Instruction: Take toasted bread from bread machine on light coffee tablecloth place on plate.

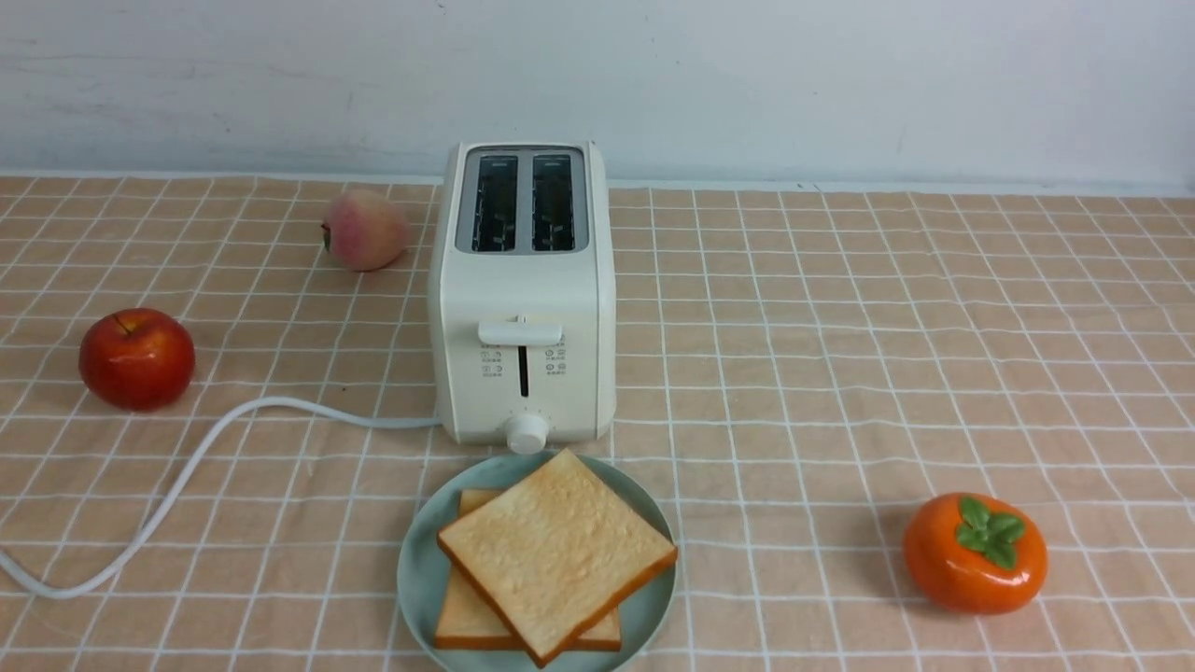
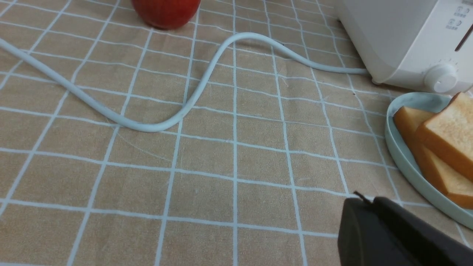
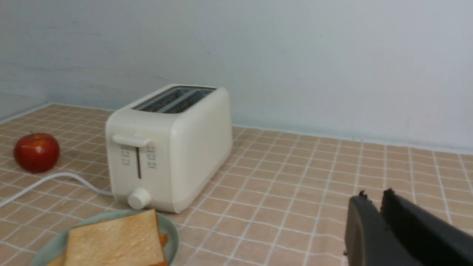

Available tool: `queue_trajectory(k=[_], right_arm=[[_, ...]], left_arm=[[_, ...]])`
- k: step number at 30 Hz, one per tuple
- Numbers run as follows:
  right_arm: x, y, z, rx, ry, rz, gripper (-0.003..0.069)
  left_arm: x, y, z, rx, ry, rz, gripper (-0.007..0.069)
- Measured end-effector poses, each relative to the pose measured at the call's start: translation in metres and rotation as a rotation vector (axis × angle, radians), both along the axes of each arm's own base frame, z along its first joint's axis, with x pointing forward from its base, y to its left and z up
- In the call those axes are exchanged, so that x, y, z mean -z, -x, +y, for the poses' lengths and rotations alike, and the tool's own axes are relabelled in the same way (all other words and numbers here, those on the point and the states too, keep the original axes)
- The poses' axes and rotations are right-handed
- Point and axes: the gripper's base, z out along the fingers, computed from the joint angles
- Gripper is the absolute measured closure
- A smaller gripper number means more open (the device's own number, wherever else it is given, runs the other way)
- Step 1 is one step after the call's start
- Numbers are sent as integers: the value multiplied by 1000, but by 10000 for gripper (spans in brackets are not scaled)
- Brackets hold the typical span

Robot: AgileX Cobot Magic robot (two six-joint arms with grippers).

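Two toasted bread slices [image 1: 555, 551] lie stacked on the pale teal plate [image 1: 420, 579], just in front of the cream bread machine [image 1: 523, 373], whose two slots are empty. All stand on the light coffee tablecloth [image 1: 803, 373]. No arm shows in the front view. My left gripper [image 2: 364, 201] is shut and empty, low over the cloth beside the plate [image 2: 402, 159] and toast [image 2: 449, 133]. My right gripper [image 3: 373, 195] is shut and empty, to the right of the bread machine [image 3: 184, 147] and apart from the plate [image 3: 172, 232] and toast [image 3: 114, 240].
A red apple [image 1: 136, 358] and a peach [image 1: 364, 230] lie left of the bread machine. An orange persimmon [image 1: 974, 553] lies at the front right. The white cord [image 1: 187, 467] curls over the cloth to the left front edge. A pale wall stands behind.
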Motion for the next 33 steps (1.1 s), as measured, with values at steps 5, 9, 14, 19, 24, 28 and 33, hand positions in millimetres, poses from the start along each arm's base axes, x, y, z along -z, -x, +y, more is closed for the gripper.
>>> queue_trajectory(k=[5,9,14,19,24,28,33], right_arm=[[49,-4,-9,188,-23,109,578],[93,-4,-15,291,8,256,574],[97,-3,-16,320,12,300,571],[97,-3,-16,319,13,302,565],[97,-3,-16,319,12,302,559],[97,-3,-16,319,12,302,552],[97,-3,-16,319,12,302,549]], left_arm=[[0,0,0,0,0,0,596],[0,0,0,0,0,0,592],[0,0,0,0,0,1,587],[0,0,0,-1,0,2,587],[0,0,0,-1,0,3,587],[0,0,0,-1,0,3,587],[0,0,0,-1,0,3,584]])
